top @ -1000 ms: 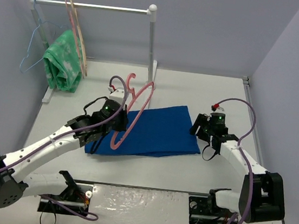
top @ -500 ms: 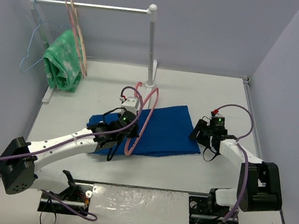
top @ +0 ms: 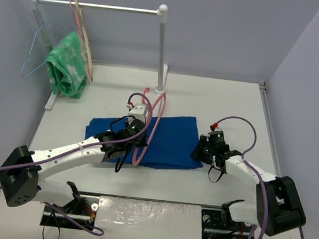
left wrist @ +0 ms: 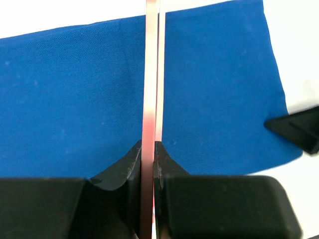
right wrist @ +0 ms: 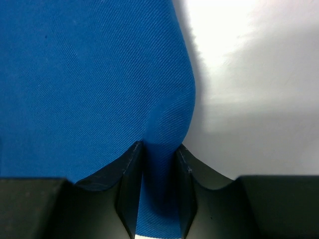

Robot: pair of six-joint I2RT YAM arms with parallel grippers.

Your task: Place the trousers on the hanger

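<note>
My left gripper [left wrist: 148, 148] clamps the hanger [left wrist: 152, 74] edge-on over the trousers [left wrist: 65, 99]; my right gripper [right wrist: 159, 152] pinches a fold at their right edge

Bright, even light from overhead, shadows short and soft. Top view is sharp; patchy glare on the table [top: 237, 106] along its near edge. Right wrist: table blown out white beside the trousers [right wrist: 89, 74], soft shadow along the cloth edge, weave crisp, black fingers [right wrist: 99, 199] underexposed. Left wrist: the hanger [left wrist: 152, 74] bar is close to the lens, blurred, with a pale glare streak.
</note>
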